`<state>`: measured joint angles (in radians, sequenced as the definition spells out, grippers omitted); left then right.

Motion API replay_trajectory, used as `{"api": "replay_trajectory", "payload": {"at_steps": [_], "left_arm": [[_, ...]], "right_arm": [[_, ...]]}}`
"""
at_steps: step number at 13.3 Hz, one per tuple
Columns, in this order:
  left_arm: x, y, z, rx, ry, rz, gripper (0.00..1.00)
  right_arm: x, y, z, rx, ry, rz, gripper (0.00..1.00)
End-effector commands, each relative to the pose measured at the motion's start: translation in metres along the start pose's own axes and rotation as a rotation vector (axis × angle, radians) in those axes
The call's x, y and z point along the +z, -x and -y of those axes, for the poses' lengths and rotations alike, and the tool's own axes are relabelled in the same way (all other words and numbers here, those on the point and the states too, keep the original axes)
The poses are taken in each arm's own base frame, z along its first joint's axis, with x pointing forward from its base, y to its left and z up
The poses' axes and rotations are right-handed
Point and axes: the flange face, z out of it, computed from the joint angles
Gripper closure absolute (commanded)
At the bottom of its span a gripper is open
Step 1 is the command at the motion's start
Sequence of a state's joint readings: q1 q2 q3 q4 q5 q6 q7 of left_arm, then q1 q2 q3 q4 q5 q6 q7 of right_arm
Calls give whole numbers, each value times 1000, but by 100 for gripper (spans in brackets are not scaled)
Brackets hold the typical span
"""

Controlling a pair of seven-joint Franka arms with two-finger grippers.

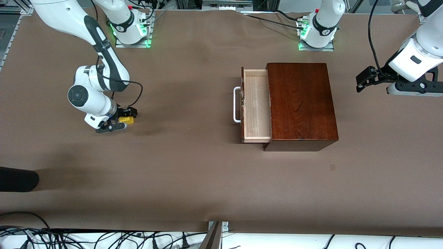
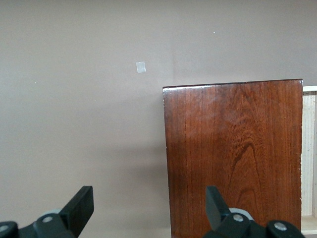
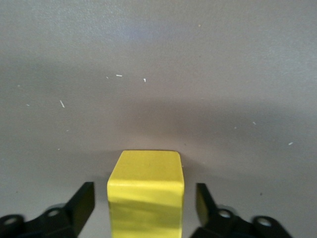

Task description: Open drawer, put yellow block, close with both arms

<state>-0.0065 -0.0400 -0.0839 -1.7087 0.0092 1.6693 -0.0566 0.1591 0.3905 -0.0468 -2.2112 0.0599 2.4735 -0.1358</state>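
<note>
While the small bright yellow cube [image 1: 127, 119] sits on the brown table [image 1: 190, 173] toward the right arm's end, the right gripper [image 1: 119, 120] straddles it, one black finger [image 3: 79, 203] on each side with a gap showing, so not yet clamped. Well apart, toward the left arm's end, the pale-wood drawer [image 1: 256, 105] stands pulled out of the glossy mahogany box [image 1: 301, 103], its white handle [image 1: 236, 104] facing the cube. At that end the left gripper [image 1: 361, 83] waits, released and empty
</note>
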Motion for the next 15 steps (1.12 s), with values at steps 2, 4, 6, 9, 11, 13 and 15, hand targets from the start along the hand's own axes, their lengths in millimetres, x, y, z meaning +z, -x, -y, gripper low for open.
{"api": "replay_trajectory", "payload": {"at_steps": [2,4,6,9,11,13,15], "left_arm": [[-4,3,11,-2,-1,-8,0],[-6,4,9,-6,0,15,0],[-9,2,5,0,0,10,0],[-7,1,7,6,3,21,0],[-8,1,5,10,3,26,0],[-8,0,3,13,7,23,0],[-13,0,-1,18,7,13,0]], "right_arm": [[3,-1,2,4,-12,-13,75],[-9,-7,1,-9,-11,-30,100],[-42,-18,3,-18,-14,-43,100],[-128,-54,14,-53,-30,13,100],[-184,-73,59,-128,-34,16,100],[-225,-83,115,-226,-15,-8,100],[-255,-82,178,-321,-7,-26,100]]}}
